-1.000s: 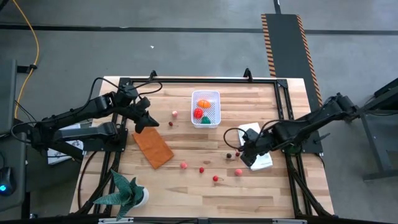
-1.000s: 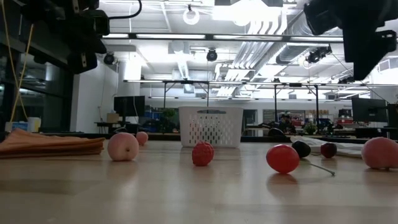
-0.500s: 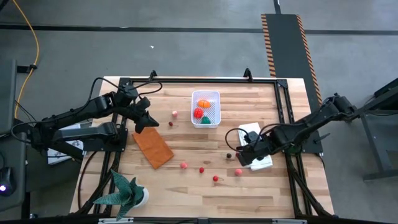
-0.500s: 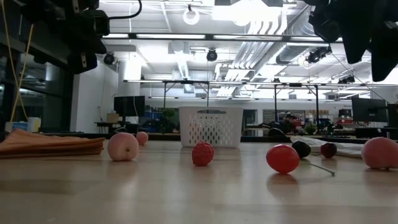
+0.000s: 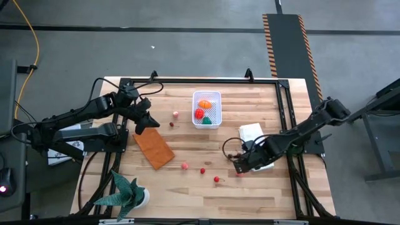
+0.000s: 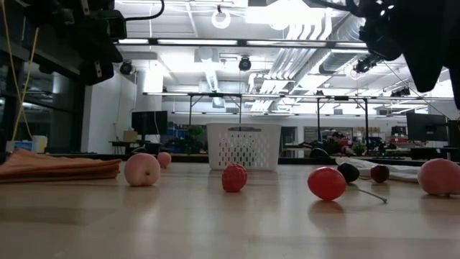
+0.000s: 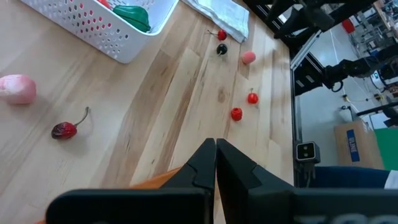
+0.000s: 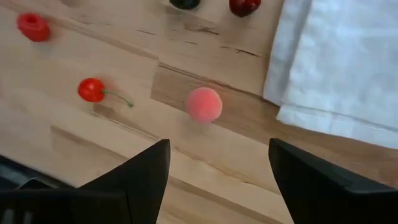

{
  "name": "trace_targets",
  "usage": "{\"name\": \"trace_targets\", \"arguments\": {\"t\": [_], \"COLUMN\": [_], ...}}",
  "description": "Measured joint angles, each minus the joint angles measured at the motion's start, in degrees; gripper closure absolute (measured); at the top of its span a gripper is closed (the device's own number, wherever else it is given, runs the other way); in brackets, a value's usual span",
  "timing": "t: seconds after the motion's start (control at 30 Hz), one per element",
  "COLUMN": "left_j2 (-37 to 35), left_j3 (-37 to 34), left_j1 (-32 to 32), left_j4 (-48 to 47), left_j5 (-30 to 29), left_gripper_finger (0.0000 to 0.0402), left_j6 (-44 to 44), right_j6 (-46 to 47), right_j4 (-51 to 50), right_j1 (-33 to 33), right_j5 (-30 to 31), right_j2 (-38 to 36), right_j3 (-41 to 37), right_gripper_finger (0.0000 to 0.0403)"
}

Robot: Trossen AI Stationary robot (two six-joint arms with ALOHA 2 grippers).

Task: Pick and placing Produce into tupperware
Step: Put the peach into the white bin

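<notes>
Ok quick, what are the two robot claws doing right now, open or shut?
Left gripper: jaws shut, holding nothing, above the orange-brown mat.
Right gripper: jaws open, empty, over a pink peach-like ball.

No legible text, labels, brands, numbers or signs in any view. Surface, tub, produce and arms carry no readable markings; background room items too small to make out.

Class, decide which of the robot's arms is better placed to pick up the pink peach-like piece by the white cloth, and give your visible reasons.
The right. Its open gripper hangs directly over the pink piece beside the cloth. The left gripper, shut, sits across the table near the orange mat.
</notes>
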Motion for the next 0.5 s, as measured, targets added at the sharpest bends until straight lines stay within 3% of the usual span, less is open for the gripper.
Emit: {"name": "trace_targets", "arguments": {"t": [0.5], "left_j2": [0.0], "left_j3": [0.0], "left_j1": [0.0], "left_j4": [-1.4], "left_j5": [0.0], "left_gripper_finger": [0.0399], "left_j6": [1.4], "right_j6": [-4.7], "right_j4": [-6.4], "right_j1": [0.0], "right_j5": [-0.1], "right_j2": [13.0], "right_j3": [11.6], "right_gripper_finger": [0.014]}}
